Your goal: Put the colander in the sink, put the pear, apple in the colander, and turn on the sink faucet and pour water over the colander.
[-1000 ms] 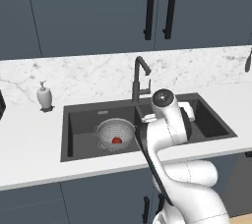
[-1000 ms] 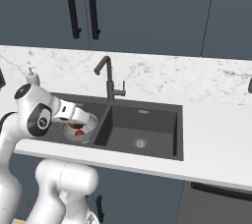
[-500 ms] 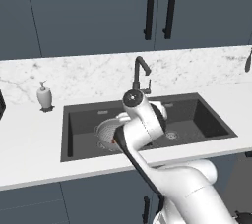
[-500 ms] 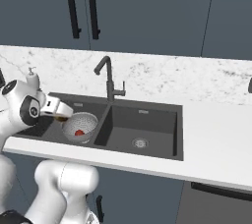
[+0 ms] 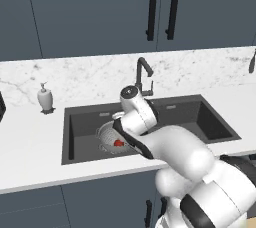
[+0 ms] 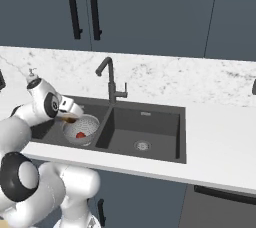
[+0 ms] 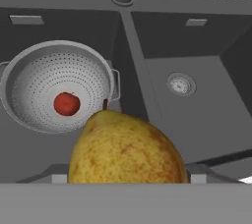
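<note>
Status: colander (image 7: 59, 88) sits in the left basin of the sink (image 7: 206, 51), apple (image 7: 66, 103) already inside it on the perforated floor. Pear (image 7: 127, 152) not yet in: it is gripped in the hand (image 6: 69, 118), held over the left basin just beside the colander's right rim (fingers themselves hidden behind the fruit in the hand view, so the grasp is judged from how the pear hangs there).

Remaining, by my reckoning: carry the pear over the bowl and release it, then work the sink faucet (image 5: 143, 75). No water visible from the spout in any view, so I take it as off.

Materials:
- Colander: silver-grey metal, round, fine regular holes, small side handle facing the basin divider.
- Sink: matte charcoal, rectangular, two basins; round silver drain in the right basin.
- Pear: yellow-brown, speckled skin, short dark stem pointing toward the colander.
- Apple: small, glossy red.
- Backsplash (image 6: 215, 132): white marble with grey veining; white soap dispenser (image 5: 45, 98) stands left of the sink.
</note>
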{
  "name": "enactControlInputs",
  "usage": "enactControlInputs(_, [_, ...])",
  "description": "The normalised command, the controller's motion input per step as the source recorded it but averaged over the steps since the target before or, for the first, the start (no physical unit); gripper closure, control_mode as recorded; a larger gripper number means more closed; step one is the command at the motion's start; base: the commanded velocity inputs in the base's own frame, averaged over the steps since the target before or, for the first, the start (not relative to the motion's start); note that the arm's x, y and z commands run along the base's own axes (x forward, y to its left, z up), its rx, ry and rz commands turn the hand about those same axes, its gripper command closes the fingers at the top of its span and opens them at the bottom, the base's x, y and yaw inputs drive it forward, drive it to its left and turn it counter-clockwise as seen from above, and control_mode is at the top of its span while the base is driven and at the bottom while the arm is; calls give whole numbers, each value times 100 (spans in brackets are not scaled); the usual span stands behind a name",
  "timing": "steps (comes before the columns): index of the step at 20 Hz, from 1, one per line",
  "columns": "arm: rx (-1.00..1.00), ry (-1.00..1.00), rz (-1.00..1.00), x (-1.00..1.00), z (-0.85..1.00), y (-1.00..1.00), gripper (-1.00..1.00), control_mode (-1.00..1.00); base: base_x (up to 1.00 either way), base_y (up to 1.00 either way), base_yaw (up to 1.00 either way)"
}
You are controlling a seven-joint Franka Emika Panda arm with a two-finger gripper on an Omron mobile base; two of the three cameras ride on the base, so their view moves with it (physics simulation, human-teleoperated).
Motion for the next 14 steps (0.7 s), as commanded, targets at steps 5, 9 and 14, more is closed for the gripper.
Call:
enactControlInputs(5, [8,6,0,54,-46,15,100,-100,0,0,0])
enactControlInputs(9, [0,0,0,50,-43,33,100,-100,0,0,0])
enactControlInputs(14, [0,-9,-1,20,-48,16,100,-100,0,0,0])
